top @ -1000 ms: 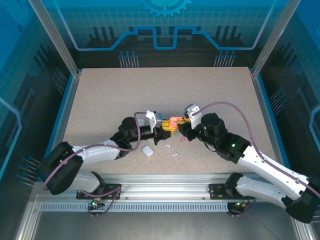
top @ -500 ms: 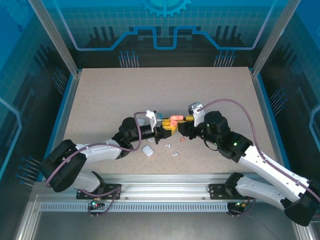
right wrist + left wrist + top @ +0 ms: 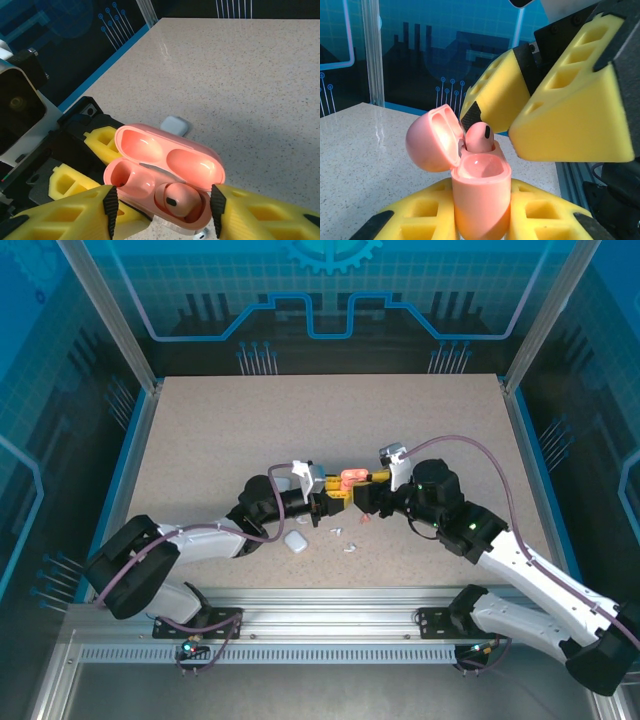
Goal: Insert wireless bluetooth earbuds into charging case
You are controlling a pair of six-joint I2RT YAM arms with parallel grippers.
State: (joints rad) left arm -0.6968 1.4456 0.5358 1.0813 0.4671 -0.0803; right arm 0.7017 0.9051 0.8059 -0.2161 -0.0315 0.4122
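My left gripper point(image 3: 336, 500) point(image 3: 481, 215) is shut on the salmon-pink charging case point(image 3: 350, 480) point(image 3: 481, 200) point(image 3: 150, 172) and holds it upright with the lid point(image 3: 432, 140) hinged open. One pink earbud point(image 3: 479, 136) point(image 3: 177, 198) sits in a slot of the case; the other slot point(image 3: 127, 180) is empty. My right gripper point(image 3: 372, 492) point(image 3: 164, 212) is open, its yellow fingers point(image 3: 570, 110) standing on either side of the case and touching nothing. Another pink earbud point(image 3: 366, 519) lies on the table below the case.
A closed white case point(image 3: 294, 539) point(image 3: 175, 125) lies on the table near the left arm. White earbuds point(image 3: 337, 532) point(image 3: 350, 547) are scattered beside it, one at the lower edge of the right wrist view point(image 3: 201, 235). The speckled table point(image 3: 330, 420) stretches away behind.
My right gripper has opened, leaving the pink earbud seated in the case. The left gripper keeps its hold on the case.
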